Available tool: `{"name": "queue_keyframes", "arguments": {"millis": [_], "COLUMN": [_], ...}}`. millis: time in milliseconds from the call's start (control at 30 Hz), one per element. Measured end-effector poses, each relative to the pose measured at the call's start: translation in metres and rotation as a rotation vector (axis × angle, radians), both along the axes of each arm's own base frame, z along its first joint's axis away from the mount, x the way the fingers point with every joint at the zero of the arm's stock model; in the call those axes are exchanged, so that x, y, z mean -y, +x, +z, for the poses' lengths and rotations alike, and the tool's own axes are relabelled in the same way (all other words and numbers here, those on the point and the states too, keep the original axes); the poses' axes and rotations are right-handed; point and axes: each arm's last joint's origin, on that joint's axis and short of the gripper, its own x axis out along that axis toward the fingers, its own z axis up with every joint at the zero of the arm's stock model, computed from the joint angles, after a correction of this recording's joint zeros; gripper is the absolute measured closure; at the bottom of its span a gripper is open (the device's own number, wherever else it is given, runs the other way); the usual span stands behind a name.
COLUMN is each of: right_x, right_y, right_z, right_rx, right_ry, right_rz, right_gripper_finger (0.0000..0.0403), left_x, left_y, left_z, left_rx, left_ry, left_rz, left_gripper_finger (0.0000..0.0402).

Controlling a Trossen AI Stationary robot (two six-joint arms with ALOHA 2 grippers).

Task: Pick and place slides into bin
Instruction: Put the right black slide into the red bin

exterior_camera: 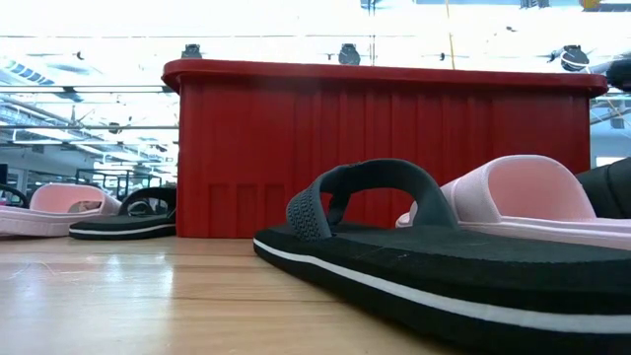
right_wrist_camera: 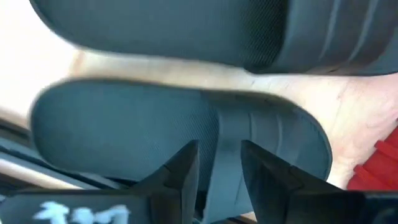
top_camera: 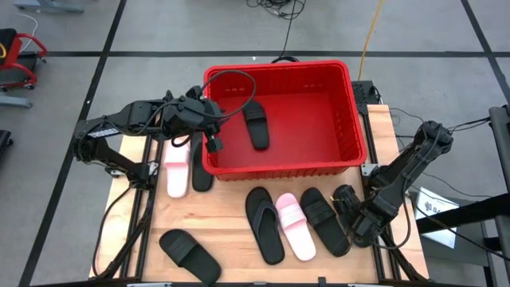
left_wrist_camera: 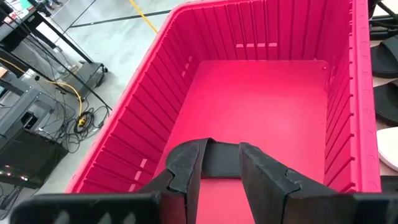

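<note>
The red bin [top_camera: 279,163] stands at the table's far middle, with one black slide [top_camera: 256,125] lying flat on its floor. My left gripper [top_camera: 209,115] hangs open and empty over the bin's left rim; in the left wrist view [left_wrist_camera: 219,171] that slide [left_wrist_camera: 219,158] shows below, between the fingers. My right gripper [top_camera: 351,214] is open at the table's right edge, low over a black slide [top_camera: 344,196]. In the right wrist view [right_wrist_camera: 219,168] its fingers stand on either side of that slide's strap [right_wrist_camera: 233,134]. My right gripper comes down from above over the black slide's strap [right_wrist_camera: 233,134], one finger on each side of it. I cannot tell whether the fingertips touch the slide. The slide lies flat on the table.
A pink slide [top_camera: 177,171] and a black one [top_camera: 201,163] lie left of the bin. A black thong [top_camera: 264,225], a pink slide [top_camera: 296,226] and a black slide [top_camera: 324,221] lie side by side in front of it. Another black slide [top_camera: 190,255] lies near the front left.
</note>
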Motion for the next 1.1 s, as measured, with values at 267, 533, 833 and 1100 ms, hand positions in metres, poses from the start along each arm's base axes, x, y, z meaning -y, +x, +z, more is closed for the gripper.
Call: {"name": "queue_keyframes", "arguments": {"millis": [267,533,833,1100], "right_x": [0.006,0.007,0.000,0.000], "right_y": [-0.005,-0.006,0.000,0.000], "right_z": [-0.014,-0.019,-0.020,-0.020], "right_rx": [-0.031,-0.032,0.043,0.043], "right_ry": [-0.034,-0.036,0.044,0.043], "right_rz": [0.019,0.022,-0.060,-0.118], "right_gripper_finger": [0.0310,0.0312,0.0312,0.0312], "left_x": [0.000,0.000,0.000,0.000], "left_y": [0.000,0.000,0.001,0.001], "left_z": [0.000,0.000,0.001,0.001], "left_rx": [0.009,0.013,0.021,0.022], "left_ry": [-0.013,-0.016,-0.015,-0.016], "left_rz": [0.009,0.011,0.011,0.010], "left_gripper_finger": [0.0291,0.0291,0.0291,0.0291]}}
